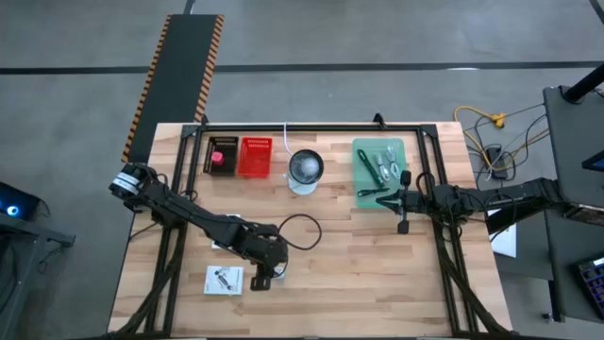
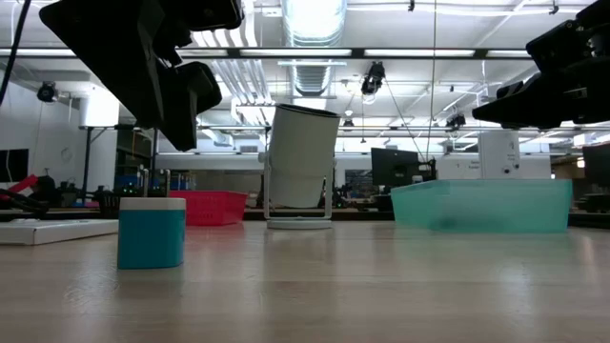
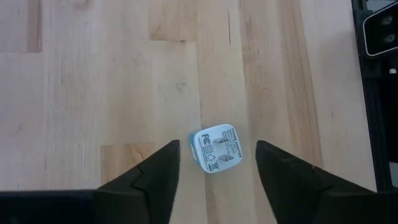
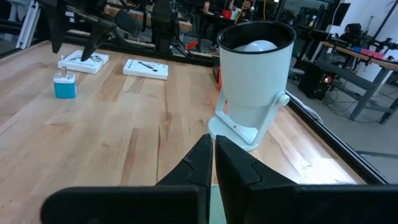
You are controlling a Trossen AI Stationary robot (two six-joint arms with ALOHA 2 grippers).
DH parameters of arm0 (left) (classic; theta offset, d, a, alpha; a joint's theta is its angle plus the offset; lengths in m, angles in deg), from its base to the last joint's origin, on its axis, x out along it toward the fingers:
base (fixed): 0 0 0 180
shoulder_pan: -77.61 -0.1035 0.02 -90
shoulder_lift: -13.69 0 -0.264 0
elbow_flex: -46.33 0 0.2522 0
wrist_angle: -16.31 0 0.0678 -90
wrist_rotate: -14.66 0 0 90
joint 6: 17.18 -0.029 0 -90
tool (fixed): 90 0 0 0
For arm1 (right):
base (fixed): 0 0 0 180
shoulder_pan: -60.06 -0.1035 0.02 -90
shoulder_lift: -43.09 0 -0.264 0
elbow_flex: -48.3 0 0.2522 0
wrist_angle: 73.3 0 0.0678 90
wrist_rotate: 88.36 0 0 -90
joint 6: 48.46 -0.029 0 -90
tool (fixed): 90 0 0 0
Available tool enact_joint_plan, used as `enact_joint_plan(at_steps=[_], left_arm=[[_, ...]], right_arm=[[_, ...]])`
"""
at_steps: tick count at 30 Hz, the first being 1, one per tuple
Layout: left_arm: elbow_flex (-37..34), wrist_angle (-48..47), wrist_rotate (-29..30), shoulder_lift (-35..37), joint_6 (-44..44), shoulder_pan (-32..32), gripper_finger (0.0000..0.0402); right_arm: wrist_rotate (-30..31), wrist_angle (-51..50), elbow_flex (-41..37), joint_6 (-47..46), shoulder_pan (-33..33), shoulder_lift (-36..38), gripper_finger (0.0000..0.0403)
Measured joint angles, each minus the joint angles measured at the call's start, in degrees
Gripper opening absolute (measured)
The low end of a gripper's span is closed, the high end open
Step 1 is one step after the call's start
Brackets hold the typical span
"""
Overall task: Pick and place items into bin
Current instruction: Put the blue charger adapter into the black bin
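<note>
The left gripper (image 3: 217, 163) hangs over the front of the surface (image 3: 93, 81) with its jaws spread wide and nothing in them. A small charger (image 3: 216, 150) — white face, blue body, two prongs up — stands directly below the gap between the jaws, a little nearer one finger than the other, touching neither.

The right gripper (image 4: 213, 155) is at the near edge of the green bin (image 1: 378, 168), jaws pressed together and empty.

From above, the left gripper (image 1: 265, 274) covers the charger only in part, its white top showing just beside the fingers; the same view shows the silvery pieces (image 1: 385, 163) and a green strip (image 1: 363, 165) lying in the bin, too small to tell apart further. One white card (image 1: 224, 280) lies just beside the left jaws; a second is mostly hidden under that arm.

The low view shows the charger (image 2: 152, 232) as a blue block with a white top, standing upright, the dark gripper above it and clear of it. It also shows the bin (image 2: 481, 206) only as a translucent wall, its contents unreadable. The right wrist view shows the charger (image 4: 64, 86) well apart from the right jaws, beyond it both cards (image 4: 146, 67), and the white lamp (image 4: 252, 78) close ahead.
</note>
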Motion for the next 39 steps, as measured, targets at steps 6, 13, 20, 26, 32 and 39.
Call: enact_joint_plan(at_steps=[6,13,20,26,32,39], left_arm=[[-0.04,0.06,-0.36,0.00,0.19,0.00,0.0269],[-0.15,2.53,-0.90,-1.96,3.10,0.26,0.0317],[-0.15,2.98,-1.39,-6.39,3.25,0.28,0.0319],[-0.15,2.98,-1.62,-9.39,3.23,0.22,0.0319],[0.74,3.63,-1.67,-10.60,3.21,0.11,0.0319],[0.68,4.31,-1.71,-10.62,3.19,0.00,0.0319]], right_arm=[[0.00,-0.02,0.00,-0.04,-0.02,0.00,0.0008],[0.00,-0.02,0.00,-0.02,-0.02,0.00,0.0008],[0.00,-0.02,0.00,-0.02,-0.02,0.00,0.0008],[0.00,-0.04,0.00,-0.09,-0.02,0.00,0.0008],[0.00,-0.04,0.00,-0.17,-0.03,0.00,0.0008],[0.00,-0.04,0.00,-0.01,-0.02,0.00,0.0008]])
